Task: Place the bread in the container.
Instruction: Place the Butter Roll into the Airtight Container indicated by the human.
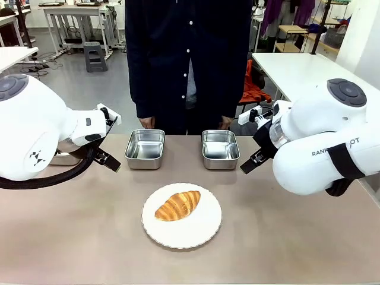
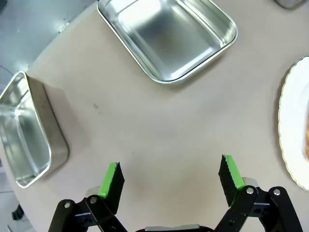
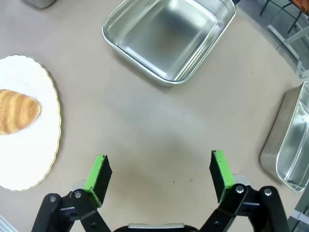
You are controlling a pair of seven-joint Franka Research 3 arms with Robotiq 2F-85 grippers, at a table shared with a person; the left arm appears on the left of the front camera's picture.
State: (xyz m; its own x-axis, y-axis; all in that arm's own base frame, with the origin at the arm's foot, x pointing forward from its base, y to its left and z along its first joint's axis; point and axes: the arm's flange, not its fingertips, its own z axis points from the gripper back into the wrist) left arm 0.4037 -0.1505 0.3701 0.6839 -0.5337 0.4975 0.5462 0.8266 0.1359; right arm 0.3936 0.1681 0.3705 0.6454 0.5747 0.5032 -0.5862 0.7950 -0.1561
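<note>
The croissant (image 1: 177, 205) lies slantwise on a round scalloped white plate (image 1: 205, 233) at mid-table. Bare tabletop (image 1: 71, 237) runs wide at its 3, 6 and 9 o'clock.

From the plate, one empty steel tray (image 1: 144, 162) sits at 11 o'clock and a second empty steel tray (image 1: 220, 164) at 1 o'clock. Both are near the far table edge, with an open lane between them. A person stands just behind that edge at 12 o'clock.

The left gripper (image 2: 171, 170) hangs with its jaws spread wide over bare table and holds nothing. A tray rim lies at its 12 o'clock, an outer tray (image 2: 57, 141) at 9 o'clock and the plate edge at 3 o'clock.

The right gripper (image 3: 159, 166) is likewise spread wide and empty. A tray lies at its 12 o'clock, the plate and croissant at 9 o'clock, and another outer tray (image 3: 289, 140) at 3 o'clock beside the table edge.
</note>
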